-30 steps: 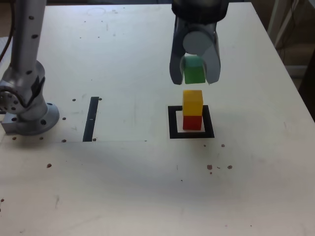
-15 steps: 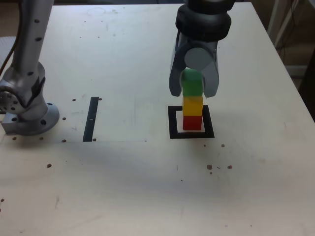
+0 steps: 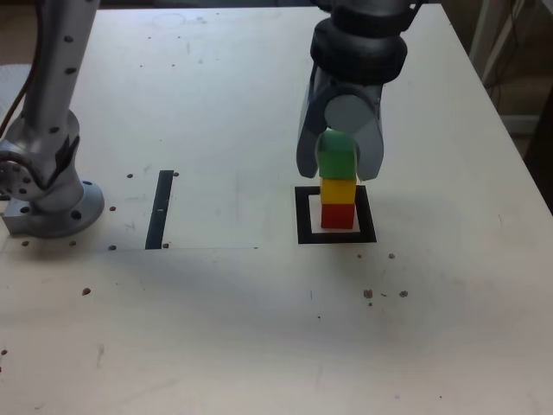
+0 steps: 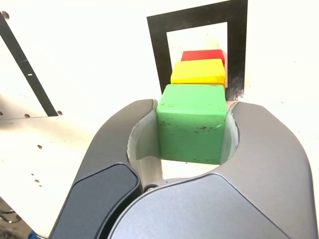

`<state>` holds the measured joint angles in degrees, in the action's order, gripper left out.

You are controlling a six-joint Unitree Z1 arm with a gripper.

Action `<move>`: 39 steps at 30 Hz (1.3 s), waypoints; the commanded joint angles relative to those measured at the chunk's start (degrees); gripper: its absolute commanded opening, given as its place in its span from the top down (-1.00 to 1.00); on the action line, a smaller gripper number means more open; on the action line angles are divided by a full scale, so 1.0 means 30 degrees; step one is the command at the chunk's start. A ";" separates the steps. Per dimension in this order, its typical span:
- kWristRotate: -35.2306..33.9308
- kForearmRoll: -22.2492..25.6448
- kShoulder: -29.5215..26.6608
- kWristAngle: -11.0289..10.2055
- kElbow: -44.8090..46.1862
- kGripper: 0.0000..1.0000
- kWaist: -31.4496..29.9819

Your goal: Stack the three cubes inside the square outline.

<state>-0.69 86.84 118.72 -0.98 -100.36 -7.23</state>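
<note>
- Exterior view: the square outline (image 3: 335,215) lies on the pale table (image 3: 259,328), toward the exterior view's right of the table's middle.
- Inside the square outline stands a column of cubes: the red cube (image 3: 338,215) at the bottom on the pale centre, the yellow cube (image 3: 338,189) directly on top of it, and the green cube (image 3: 337,156) on top of the yellow one, touching it.
- The gripper (image 3: 340,159) hangs straight above the square outline, its two grey fingers (image 3: 308,151) flanking the green cube on either side; the yellow and red cubes stand below the fingertips, free of them.
- To the exterior view's left of the square outline, well apart from it, lies a straight black tape strip (image 3: 161,208), and farther left stands the arm's grey base (image 3: 47,194).
- Small dark specks (image 3: 384,294) dot the table just in front of the square outline.
- Wrist view: the green cube (image 4: 192,122) sits between the gripper's (image 4: 192,132) curved grey fingers (image 4: 264,149); one finger presses its side, while the other shows a narrow gap, so I cannot tell whether the cube is clamped or just released.
- Beyond the green cube the yellow cube (image 4: 198,72) and then the red cube (image 4: 203,55) show as stepped edges, all within the square outline (image 4: 160,55).
- The black tape strip (image 4: 26,67) runs diagonally well to the side of the square outline.
</note>
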 commanded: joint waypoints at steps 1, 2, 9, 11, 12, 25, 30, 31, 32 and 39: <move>-0.0001 0.0017 0.0157 -0.0060 0.0056 0.31 -0.0020; 0.0014 0.0013 0.0223 -0.0060 0.0067 0.26 -0.0020; 0.0092 0.0015 0.0197 -0.0086 -0.0057 -0.71 -0.0020; 0.0020 0.0045 -0.0043 -0.0167 0.0034 -0.86 -0.0020; -0.0012 0.0058 -0.0130 -0.0194 0.0085 -0.90 -0.0020; -0.0343 0.0080 -0.2807 -0.0669 0.0516 -0.99 -0.0036; -0.0329 0.0126 -0.5826 -0.0852 0.1840 -0.99 -0.0296; -0.0327 0.0117 -0.6415 -0.0830 0.2405 -0.99 -0.0356; -0.0329 0.0097 -0.6840 -0.0805 0.2906 -0.99 -0.0388; -0.0321 -0.0517 -1.0237 -0.0928 0.7579 -0.99 -0.0435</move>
<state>-1.64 85.91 91.97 -3.40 -81.30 -8.46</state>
